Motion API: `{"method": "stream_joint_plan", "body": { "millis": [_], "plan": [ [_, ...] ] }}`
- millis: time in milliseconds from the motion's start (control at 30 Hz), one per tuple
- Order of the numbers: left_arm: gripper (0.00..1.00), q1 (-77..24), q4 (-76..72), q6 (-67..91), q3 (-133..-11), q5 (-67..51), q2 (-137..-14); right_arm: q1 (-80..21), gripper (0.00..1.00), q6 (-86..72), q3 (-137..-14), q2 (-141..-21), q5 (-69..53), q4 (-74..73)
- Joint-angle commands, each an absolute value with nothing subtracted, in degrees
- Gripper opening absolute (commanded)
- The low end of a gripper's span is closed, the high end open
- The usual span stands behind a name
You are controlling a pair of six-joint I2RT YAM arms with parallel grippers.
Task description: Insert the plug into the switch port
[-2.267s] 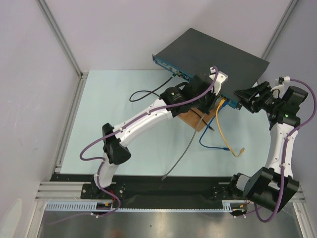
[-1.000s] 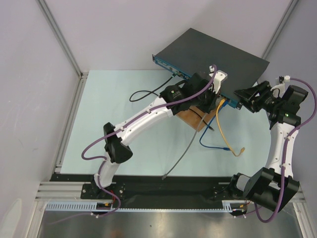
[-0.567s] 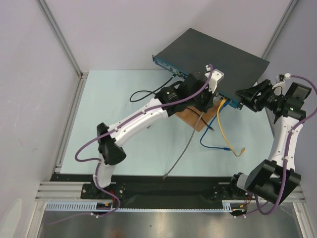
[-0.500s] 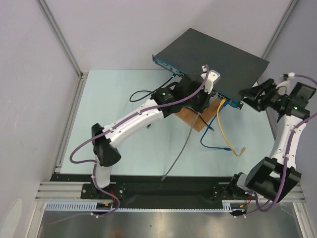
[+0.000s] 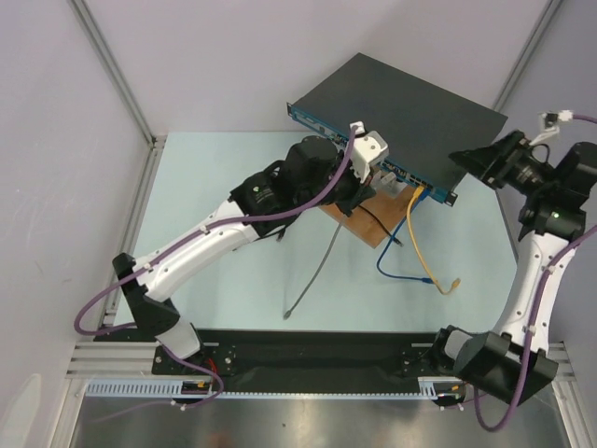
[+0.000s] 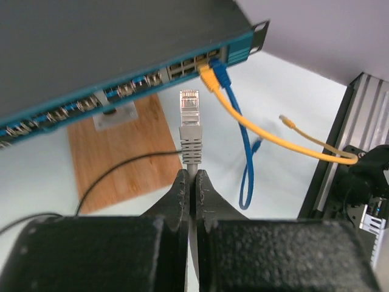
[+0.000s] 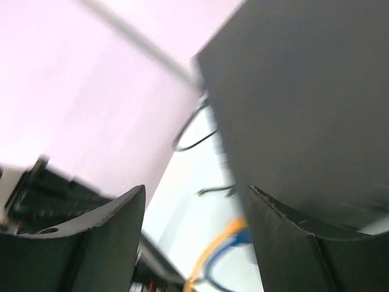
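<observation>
The switch (image 5: 401, 98) is a flat dark grey box at the back, and its teal front face (image 6: 121, 91) carries a row of small sockets. My left gripper (image 6: 190, 180) is shut on the grey cable just behind the plug (image 6: 190, 109). The plug points at the sockets from a short way off and touches none of them. From above, my left gripper (image 5: 362, 182) sits before the middle of the front face, and the grey cable (image 5: 322, 266) trails toward the near edge. My right gripper (image 5: 464, 161) hangs open by the switch's right end, holding nothing.
A yellow cable (image 6: 261, 134) and a blue cable (image 6: 246, 158) are plugged into sockets right of my plug. A brown wooden board (image 6: 121, 152) lies under the switch front, and a black cable (image 5: 275, 173) loops to its left. Aluminium rails (image 5: 131, 233) border the mat.
My left arm has risen and swung left along the switch front with the plug, dragging the grey cable left. My right gripper rose away from the switch's end and opened wider.
</observation>
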State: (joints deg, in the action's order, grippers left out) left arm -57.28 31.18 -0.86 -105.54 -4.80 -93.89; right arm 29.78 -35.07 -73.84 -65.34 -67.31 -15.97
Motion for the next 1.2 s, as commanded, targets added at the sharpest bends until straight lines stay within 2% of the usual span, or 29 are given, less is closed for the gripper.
{"method": "stream_joint_plan", "body": {
  "millis": [0, 233, 533, 633, 867, 900, 967, 1067, 1100, 1167],
  "plan": [
    [0.00, -58.6, 24.6, -5.1, -103.7, -5.5, -89.7, 23.3, 0.71, -39.2, -73.2, -62.1, -70.0, -8.9],
    [0.00, -60.2, 23.8, -7.1, -105.6, -5.0, -91.0, 12.1, 0.70, -39.7, -73.0, -62.0, -67.8, -9.1],
    [0.00, -60.1, 23.3, -7.0, -106.9, -5.0, -92.0, 4.7, 0.57, -36.3, -72.3, -62.4, -64.2, -13.5],
    [0.00, -60.1, 23.0, -7.2, -106.6, -4.0, -92.1, 3.3, 0.32, -38.7, -71.4, -62.7, -64.2, -11.4],
    [0.01, -60.0, 18.7, -6.0, -103.3, -3.3, -90.7, 2.7, 0.00, -52.6, -65.1, -63.5, -67.5, -0.6],
    [0.06, -60.1, 17.9, -5.9, -101.5, -3.2, -90.4, 2.7, 0.00, -54.5, -64.4, -63.5, -68.1, 4.5],
    [0.10, -59.7, 14.4, -6.2, -99.0, -4.0, -88.5, 2.7, 0.00, -62.0, -61.9, -64.1, -68.8, 9.2],
    [0.21, -59.2, 8.5, -7.2, -92.9, -5.4, -85.5, 2.8, 0.00, -73.0, -59.3, -64.9, -69.7, 24.3],
    [0.27, -59.1, 7.0, -7.5, -90.3, -5.6, -84.6, 2.8, 0.00, -75.7, -58.0, -65.0, -69.9, 26.9],
    [0.30, -59.2, 3.4, -8.1, -88.0, -6.0, -83.0, 2.8, 0.00, -80.3, -57.0, -65.7, -70.0, 32.3]
  ]
}}
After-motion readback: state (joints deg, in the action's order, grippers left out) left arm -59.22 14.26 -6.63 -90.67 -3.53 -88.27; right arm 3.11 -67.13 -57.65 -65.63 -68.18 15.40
